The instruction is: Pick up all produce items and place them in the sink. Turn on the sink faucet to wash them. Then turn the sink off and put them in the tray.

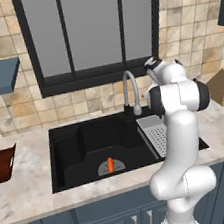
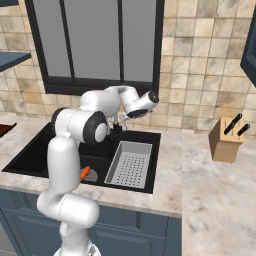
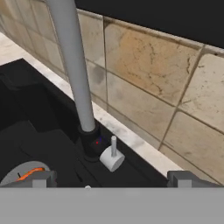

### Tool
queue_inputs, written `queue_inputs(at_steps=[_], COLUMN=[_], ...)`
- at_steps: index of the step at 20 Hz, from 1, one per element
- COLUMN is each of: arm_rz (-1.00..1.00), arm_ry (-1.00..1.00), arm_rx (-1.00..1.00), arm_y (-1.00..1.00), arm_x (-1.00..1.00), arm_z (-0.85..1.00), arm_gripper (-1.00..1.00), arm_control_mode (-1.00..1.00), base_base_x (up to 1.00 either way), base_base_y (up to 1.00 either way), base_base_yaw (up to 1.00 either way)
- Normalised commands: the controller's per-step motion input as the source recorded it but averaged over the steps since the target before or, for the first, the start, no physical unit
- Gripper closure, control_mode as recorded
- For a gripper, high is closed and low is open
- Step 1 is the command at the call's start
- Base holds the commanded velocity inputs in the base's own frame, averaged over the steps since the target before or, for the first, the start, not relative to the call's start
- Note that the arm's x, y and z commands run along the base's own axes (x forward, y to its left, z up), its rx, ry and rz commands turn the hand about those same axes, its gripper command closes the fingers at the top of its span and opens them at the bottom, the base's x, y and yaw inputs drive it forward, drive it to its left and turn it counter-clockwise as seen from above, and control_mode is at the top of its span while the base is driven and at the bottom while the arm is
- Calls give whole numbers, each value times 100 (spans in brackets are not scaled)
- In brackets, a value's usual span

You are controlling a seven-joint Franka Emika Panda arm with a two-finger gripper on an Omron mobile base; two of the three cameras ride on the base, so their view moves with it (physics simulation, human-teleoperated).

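- A beige tiled wall with a dark window stands behind a marble counter [image 1: 30,196].
- The black sink [image 1: 69,155] is set in this counter; the carrot [image 1: 110,164] lies on its grey drain disc [image 1: 104,169], at 6 o'clock of the basin.
- A grey drainer basket [image 2: 131,162] fills the basin's 3 o'clock side.
- The faucet [image 1: 130,88] rises at 12 o'clock; its small lever [image 3: 113,155] sticks out just beside the dark base.
- The gripper [image 3: 111,178] hovers near this lever, jaws wide apart, holding nothing.
- The reddish-brown tray [image 1: 0,165] rests at 9 o'clock on the counter, well apart.
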Motion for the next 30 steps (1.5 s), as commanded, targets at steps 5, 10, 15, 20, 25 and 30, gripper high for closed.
queue_inputs(at_steps=[5,10,15,20,25,30], arm_rz=[0,0,0,0,0,0], arm_ry=[0,0,0,0,0,0], arm_rx=[-3,0,0,0,0,0], arm_y=[2,4,9,9,7,10], arm_x=[10,10,6,8,9,9], arm_z=[-9,-9,-16,-7,-6,-10], arm_gripper=[-100,-100,-100,-100,-100,-100], arm_control_mode=[-100,-100,-100,-100,-100,-100], base_base_x=[0,0,0,0,0,0], base_base_y=[0,0,0,0,0,0], base_base_yaw=[0,0,0,0,0,0])
